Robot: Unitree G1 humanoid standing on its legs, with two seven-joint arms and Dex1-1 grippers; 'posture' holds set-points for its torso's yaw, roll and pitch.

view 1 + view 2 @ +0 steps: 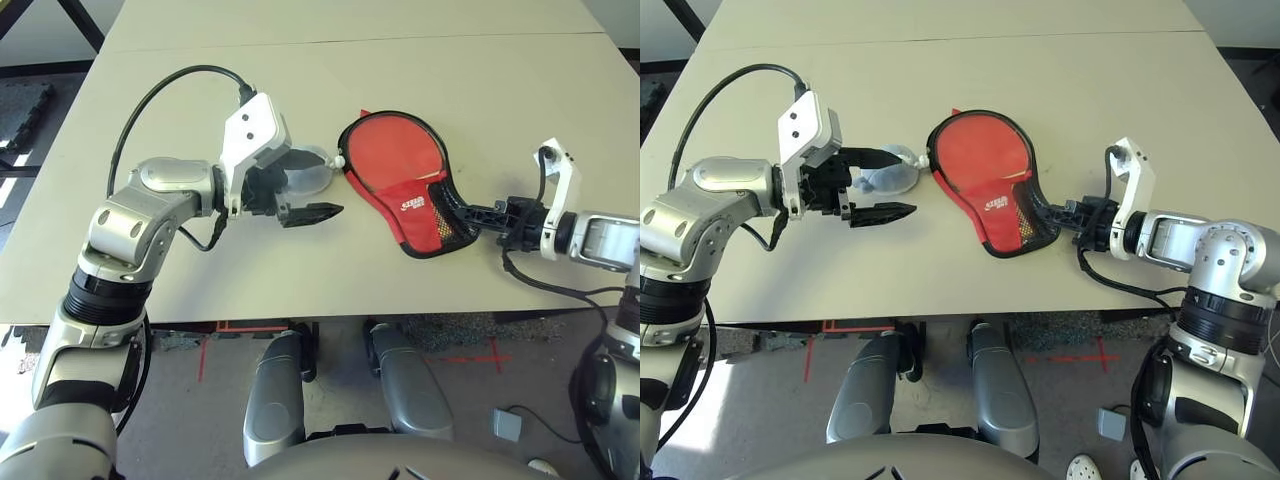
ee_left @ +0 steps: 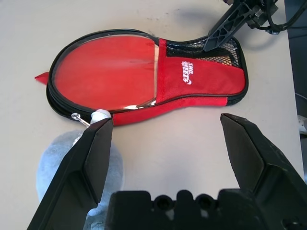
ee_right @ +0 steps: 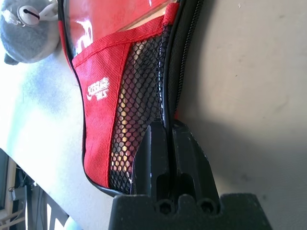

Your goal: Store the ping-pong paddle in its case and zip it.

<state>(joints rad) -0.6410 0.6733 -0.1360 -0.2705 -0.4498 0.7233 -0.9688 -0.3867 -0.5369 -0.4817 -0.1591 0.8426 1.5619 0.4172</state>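
The red case (image 1: 400,185) lies flat in the middle of the table (image 1: 450,70) with the ping-pong paddle (image 2: 108,67) inside, the right gripper (image 1: 468,214) pinches its black edge, and the left gripper (image 1: 305,185) hangs wide open just beside a grey plush toy (image 2: 72,163).

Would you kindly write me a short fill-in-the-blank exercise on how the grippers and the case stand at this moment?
1. The right gripper is shut on the zipper rim at the ____ end of the case.
2. The left gripper hangs with its fingers ____.
3. Beside the case's round end sits a grey ____ toy.
4. The case's pocket is made of black ____.

Missing words: handle; open; plush; mesh
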